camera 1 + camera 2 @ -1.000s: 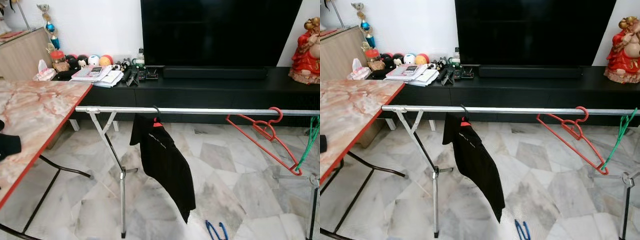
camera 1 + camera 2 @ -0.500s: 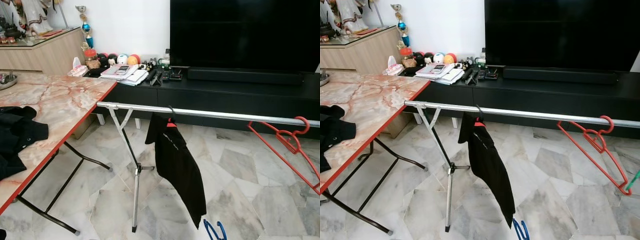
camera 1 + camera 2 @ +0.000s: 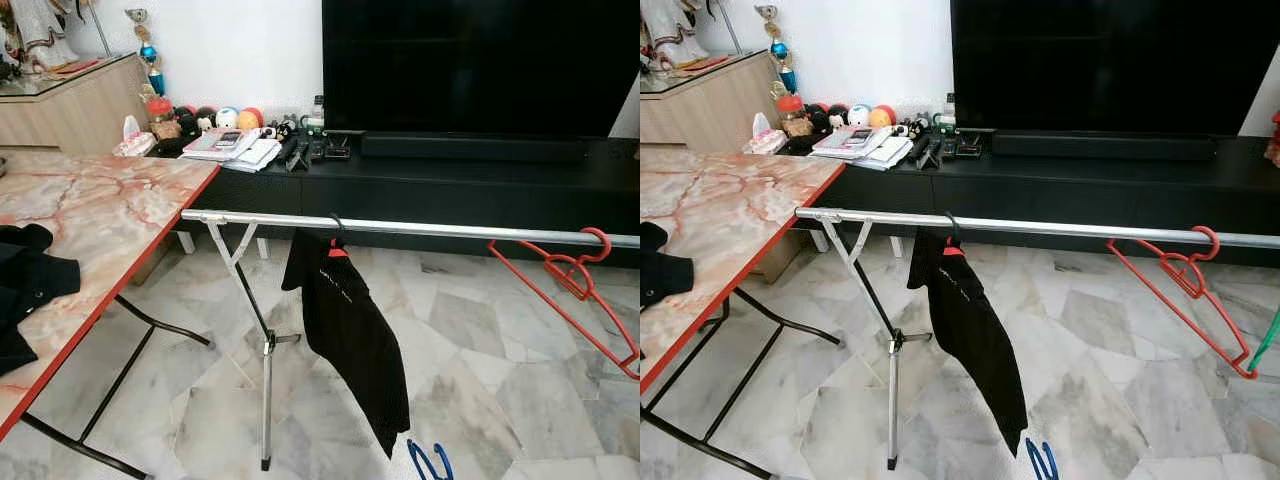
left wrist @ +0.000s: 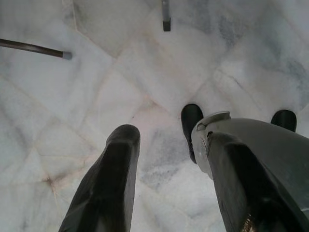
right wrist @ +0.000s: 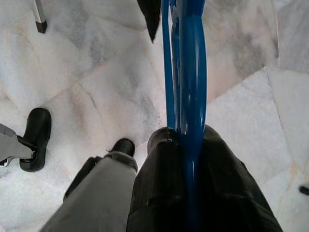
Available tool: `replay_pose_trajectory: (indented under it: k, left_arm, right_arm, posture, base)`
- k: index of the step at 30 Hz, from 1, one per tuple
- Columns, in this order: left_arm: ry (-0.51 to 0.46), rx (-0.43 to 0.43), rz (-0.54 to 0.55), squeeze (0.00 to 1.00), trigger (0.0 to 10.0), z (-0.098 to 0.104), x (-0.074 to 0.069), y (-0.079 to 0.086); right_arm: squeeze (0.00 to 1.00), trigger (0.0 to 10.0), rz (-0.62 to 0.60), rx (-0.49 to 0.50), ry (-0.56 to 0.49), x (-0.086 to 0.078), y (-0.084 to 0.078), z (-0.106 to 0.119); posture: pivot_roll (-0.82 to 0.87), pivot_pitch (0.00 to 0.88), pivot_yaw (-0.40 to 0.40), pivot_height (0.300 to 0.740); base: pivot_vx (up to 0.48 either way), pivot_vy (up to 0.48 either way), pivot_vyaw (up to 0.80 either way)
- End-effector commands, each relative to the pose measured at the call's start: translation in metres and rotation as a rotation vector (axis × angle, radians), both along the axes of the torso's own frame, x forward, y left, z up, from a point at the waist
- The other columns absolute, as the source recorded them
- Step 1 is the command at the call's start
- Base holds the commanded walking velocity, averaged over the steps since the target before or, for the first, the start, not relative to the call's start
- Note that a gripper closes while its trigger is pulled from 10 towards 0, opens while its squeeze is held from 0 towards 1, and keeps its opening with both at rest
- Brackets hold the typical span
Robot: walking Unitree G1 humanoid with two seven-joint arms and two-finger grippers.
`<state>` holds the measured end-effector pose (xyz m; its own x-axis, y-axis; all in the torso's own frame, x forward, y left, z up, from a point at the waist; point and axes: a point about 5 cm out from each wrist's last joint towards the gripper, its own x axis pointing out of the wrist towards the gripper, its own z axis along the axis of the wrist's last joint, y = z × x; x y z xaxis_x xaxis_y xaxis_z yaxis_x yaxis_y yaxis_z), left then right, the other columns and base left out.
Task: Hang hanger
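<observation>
Your right tool [image 5: 186, 140] is clamped on the blue hanger [image 5: 186, 63], low at the bottom centre of the head view, below the rail [image 3: 430, 229]. Your left tool [image 4: 169, 169] hangs with fingers apart, holding nothing, over the marble floor [image 4: 72, 96]. A black shirt [image 3: 350, 330] and a red hanger [image 3: 575, 285] hang on the rail.
</observation>
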<state>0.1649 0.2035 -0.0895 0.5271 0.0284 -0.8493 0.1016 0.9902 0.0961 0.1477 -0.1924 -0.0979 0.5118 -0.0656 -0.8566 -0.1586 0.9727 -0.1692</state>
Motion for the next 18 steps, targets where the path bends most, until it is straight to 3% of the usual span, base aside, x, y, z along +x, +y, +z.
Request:
replay_pose_trajectory:
  k: [1,3,10,18]
  left_arm:
    - [0.023,0.009,-0.017,0.0,10.0,-0.003,-0.006,0.0]
    - [0.027,0.009,-0.021,0.0,10.0,-0.003,-0.007,0.0]
    - [0.026,0.009,-0.027,0.0,10.0,-0.003,-0.007,0.0]
    - [0.02,0.004,-0.026,0.0,10.0,-0.002,-0.005,0.0]
  right_arm:
    - [0.0,10.0,-0.056,0.004,0.002,-0.003,-0.005,-0.001]
    - [0.0,10.0,-0.117,0.005,0.01,-0.004,-0.011,0.0]
    - [0.0,10.0,-0.159,0.007,0.014,-0.007,-0.022,0.001]
    - [0.0,10.0,-0.167,0.016,0.009,-0.01,-0.027,0.001]
  posture:
    - [0.03,0.0,0.038,0.74]
    - [0.03,0.0,0.038,0.74]
    - [0.04,0.0,0.035,0.74]
    - [0.04,0.0,0.031,0.74]
  base:
    - [0.0,0.0,0.0]
    - [0.0,0.0,0.0]
    - [0.0,0.0,-0.79]
    - [0.0,0.0,0.0]
